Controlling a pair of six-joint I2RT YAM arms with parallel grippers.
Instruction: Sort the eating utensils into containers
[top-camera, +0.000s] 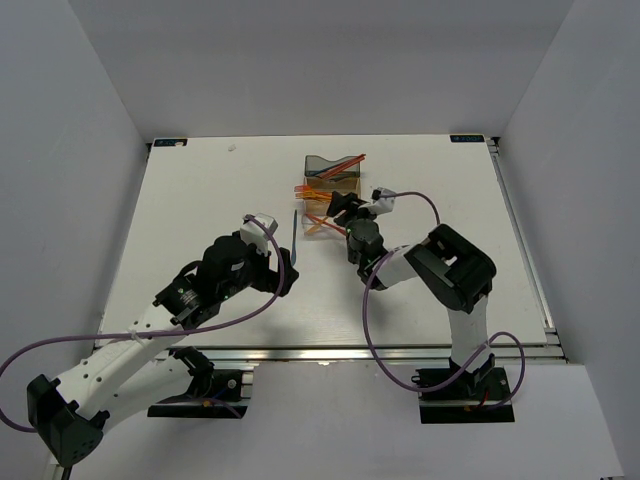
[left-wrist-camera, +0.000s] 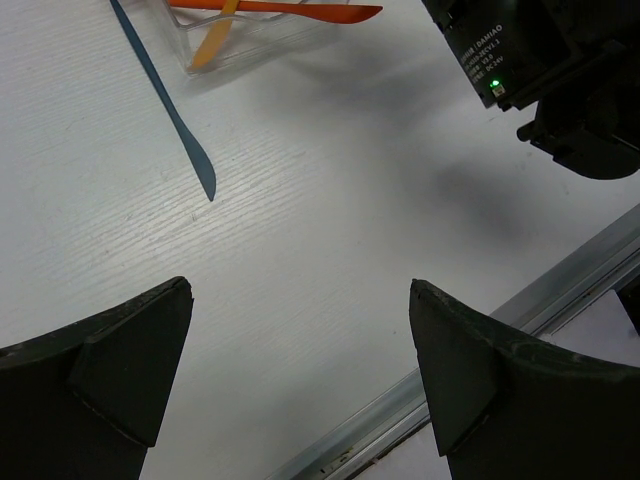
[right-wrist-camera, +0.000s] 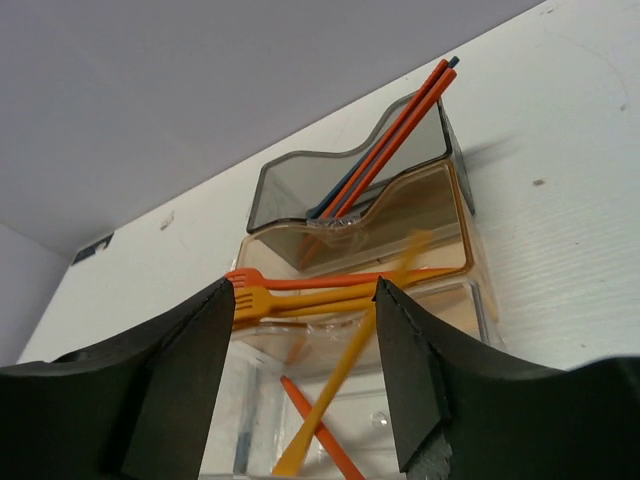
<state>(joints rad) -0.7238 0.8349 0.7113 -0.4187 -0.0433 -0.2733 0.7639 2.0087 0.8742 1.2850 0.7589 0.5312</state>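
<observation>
Overhead and wrist views of the sorting table (top-camera: 200, 200).

Three joined bins stand in a row running from far to near at mid-table: grey bin (right-wrist-camera: 300, 185) farthest, amber bin (right-wrist-camera: 440, 215) in the middle, clear bin (right-wrist-camera: 480, 300) nearest the arms.

One dark blue utensil (top-camera: 296, 237) lies flat on the bare table just left of the clear bin, not touching it. Its long axis runs far-to-near, almost parallel to the row of bins. Its broader, blade-like end points toward the near edge and the left gripper (left-wrist-camera: 300, 290); its thin handle end points away, passing the corner of the clear bin.

In the grey bin, two red sticks (right-wrist-camera: 400, 110) lean side by side, their upper ends rising past the rim toward the far right. In the amber bin, orange forks (right-wrist-camera: 290, 297) lie nearly level across the bin, tines to the left. In the clear bin, a yellow-orange utensil (right-wrist-camera: 345, 375) and a red utensil (right-wrist-camera: 320, 430) stand tilted and cross one another.

The left gripper hovers above the table on the near side of the blue utensil, fingers (left-wrist-camera: 130, 370) spread wide with only bare table between them. The right gripper (right-wrist-camera: 304, 290) is at the near end of the clear bin, aimed along the row, its fingers (right-wrist-camera: 410, 380) likewise spread and clasping nothing.
</observation>
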